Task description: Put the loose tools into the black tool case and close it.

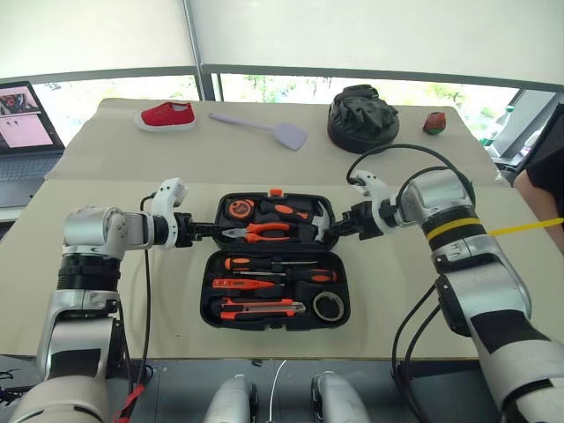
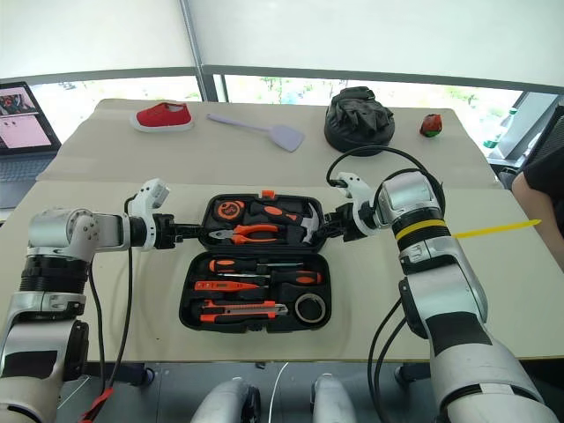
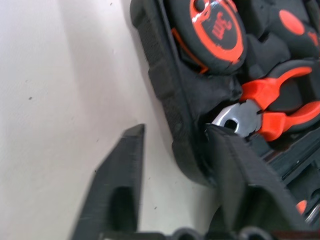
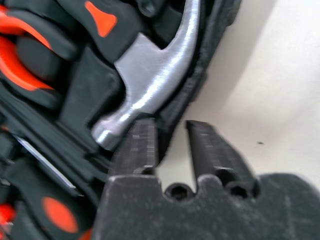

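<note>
The black tool case [image 1: 275,261] lies open in the middle of the desk [image 1: 106,291], its long axis running left to right, with the orange latch [image 1: 276,192] on the far edge. The near half holds two orange-and-black-handled screwdrivers [image 1: 264,263], a slim all-orange screwdriver [image 1: 236,284], one utility knife [image 1: 257,308] and one small dark tape roll [image 1: 329,307]; all the long tools lie left to right, parallel to the case. The far half carries one tape measure [image 1: 239,209], one pair of pliers [image 1: 261,232] and one hammer [image 1: 310,222].

The left pincer [image 1: 201,228] straddles the left rim of the far half, one finger [image 3: 116,190] outside on the desk and the other inside by the pliers' jaws (a grip on the wall, though whether it has fully clenched I cannot tell). The right pincer [image 1: 337,227] is open around the right rim beside the hammer head, the wall between its fingers [image 4: 142,142].

Across the far side of the desk sit one red shoe [image 1: 166,116], one lilac spatula [image 1: 264,129], one round black fabric mound [image 1: 362,119] and one small red object [image 1: 434,122]. A laptop [image 1: 25,132] stands at far left.
</note>
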Robot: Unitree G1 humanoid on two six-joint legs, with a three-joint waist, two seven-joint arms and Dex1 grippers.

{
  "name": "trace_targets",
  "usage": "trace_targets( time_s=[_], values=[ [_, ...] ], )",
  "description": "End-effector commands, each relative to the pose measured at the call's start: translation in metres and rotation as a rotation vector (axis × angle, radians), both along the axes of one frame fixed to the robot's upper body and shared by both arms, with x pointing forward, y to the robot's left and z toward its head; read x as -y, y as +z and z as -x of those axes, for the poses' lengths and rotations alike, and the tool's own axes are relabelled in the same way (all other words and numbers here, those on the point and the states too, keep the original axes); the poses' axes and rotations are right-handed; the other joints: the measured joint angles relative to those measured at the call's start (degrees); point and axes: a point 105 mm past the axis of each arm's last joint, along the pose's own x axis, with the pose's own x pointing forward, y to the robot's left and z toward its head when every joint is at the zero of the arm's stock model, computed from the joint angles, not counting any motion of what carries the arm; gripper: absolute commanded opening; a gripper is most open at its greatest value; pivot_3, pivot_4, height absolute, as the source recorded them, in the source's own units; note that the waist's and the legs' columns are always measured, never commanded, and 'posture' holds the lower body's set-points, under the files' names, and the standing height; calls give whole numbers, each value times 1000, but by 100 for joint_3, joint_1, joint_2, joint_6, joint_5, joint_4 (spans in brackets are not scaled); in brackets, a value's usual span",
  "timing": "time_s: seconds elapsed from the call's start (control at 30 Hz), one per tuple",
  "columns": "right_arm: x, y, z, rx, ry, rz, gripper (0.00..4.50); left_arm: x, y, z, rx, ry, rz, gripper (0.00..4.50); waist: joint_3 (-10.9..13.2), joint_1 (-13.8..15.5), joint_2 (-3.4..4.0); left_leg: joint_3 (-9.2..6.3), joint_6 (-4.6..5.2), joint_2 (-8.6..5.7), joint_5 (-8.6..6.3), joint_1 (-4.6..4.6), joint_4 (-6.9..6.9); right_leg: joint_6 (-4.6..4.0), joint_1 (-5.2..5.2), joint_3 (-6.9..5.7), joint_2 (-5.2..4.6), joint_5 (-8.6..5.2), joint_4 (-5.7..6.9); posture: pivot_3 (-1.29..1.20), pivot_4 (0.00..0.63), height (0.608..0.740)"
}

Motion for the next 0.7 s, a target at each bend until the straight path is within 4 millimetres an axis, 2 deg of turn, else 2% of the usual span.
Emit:
trace_targets(
  time_s=[0.03,0.07,0.13,0.2,0.3,0.33,0.4,0.47,0.53,0.63,0.7],
  values=[
    [20,-15,-3,-1,-72,93,0,-9,10,-7,50,57,25,196,0,-1,0,-3,2,8,-1,16,-1,0,19,-2,0,0,-5,0,150,740],
    [18,-13,-5,22,-67,76,0,-8,12,-7,63,60,43,36,0,-2,0,-3,4,9,-3,30,-1,0,32,-2,-1,0,-5,0,150,740],
    [8,0,-11,119,-29,-3,0,-8,15,-7,83,61,64,36,0,-4,-1,-3,3,10,-2,37,-2,0,36,0,0,0,-2,0,150,740],
    [-4,26,-13,317,87,-76,0,-11,23,-9,176,77,82,36,-1,-23,-2,-4,0,12,-1,38,-2,0,35,2,2,0,1,0,150,740],
    [-11,51,-3,635,285,-46,0,-19,46,-13,392,125,153,36,3,-25,-2,-3,-5,14,2,28,-10,0,18,7,0,0,2,0,150,740],
    [-12,59,-1,736,305,-39,0,-23,52,-11,480,129,170,36,4,-25,-2,-3,-9,14,3,12,-9,0,1,6,-1,1,4,0,150,740],
    [-9,72,0,906,278,-37,0,-33,53,-4,607,140,149,36,6,-43,-4,1,-37,14,20,-35,-8,-4,-52,11,-3,4,13,0,150,740],
    [4,76,-1,1101,267,83,0,-45,47,6,737,152,45,36,6,-61,-4,9,-69,17,39,-57,-11,-12,-88,17,0,10,19,0,150,740],
    [12,69,5,1258,335,217,0,-52,48,16,933,136,-134,36,7,-57,-3,16,-71,20,40,-56,-21,-12,-93,16,1,9,11,0,150,740],
    [23,55,14,1372,398,314,0,-56,46,29,1029,144,-174,36,9,-24,-5,26,-66,19,36,-59,-25,-12,-90,14,-3,10,-11,0,150,740],
    [24,38,30,1448,529,390,0,-59,35,42,1045,124,-226,36,9,-19,-5,32,-50,19,27,-58,-21,-11,-83,14,-10,10,-13,0,150,740]
  ],
)
